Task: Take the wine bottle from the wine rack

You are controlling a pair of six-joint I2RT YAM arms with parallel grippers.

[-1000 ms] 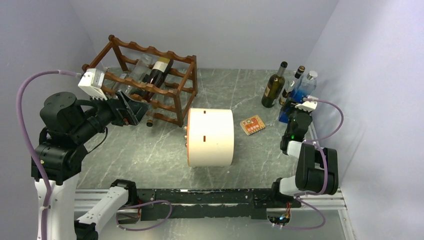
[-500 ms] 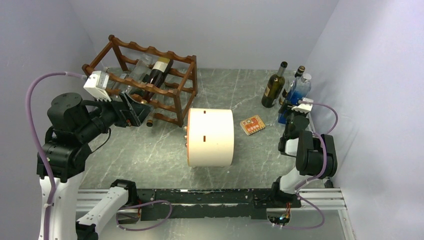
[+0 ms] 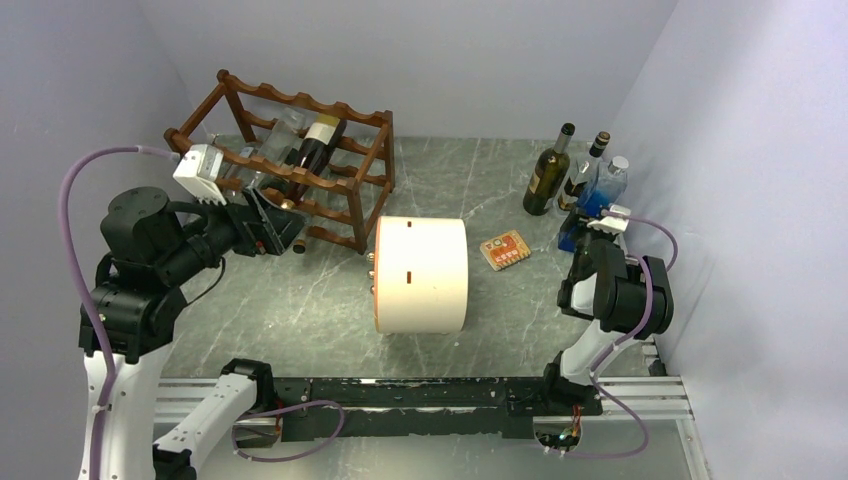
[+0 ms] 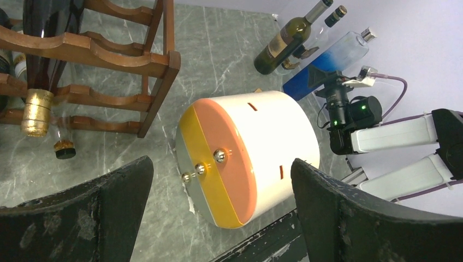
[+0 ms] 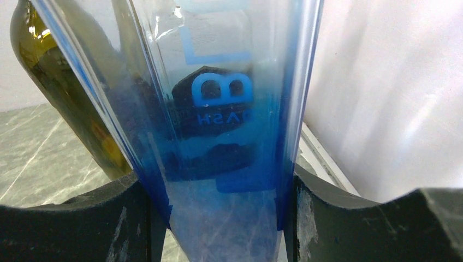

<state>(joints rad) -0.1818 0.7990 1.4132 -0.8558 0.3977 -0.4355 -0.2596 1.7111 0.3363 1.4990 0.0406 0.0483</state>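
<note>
The left end effector (image 3: 268,222) is held wide beside the wine rack (image 3: 300,100), seemingly for its wine bottle (image 3: 322,138); the right end effector (image 5: 218,210) is clamped on a blue bottle (image 5: 218,109)

Clear blue-tinted bottle (image 5: 218,136) with blue lettering, clamped between dark fingers (image 5: 71,229) of the right gripper (image 5: 218,218), olive-green bottle (image 5: 65,103) behind at left, grey marbled tabletop (image 5: 33,153), pale wall (image 5: 382,93) at right

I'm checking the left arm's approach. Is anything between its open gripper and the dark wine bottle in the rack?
Nothing visible does. The gold neck of the wine bottle pokes out of the wine rack toward the left gripper; a second bottle's black cap sits just below.
</note>
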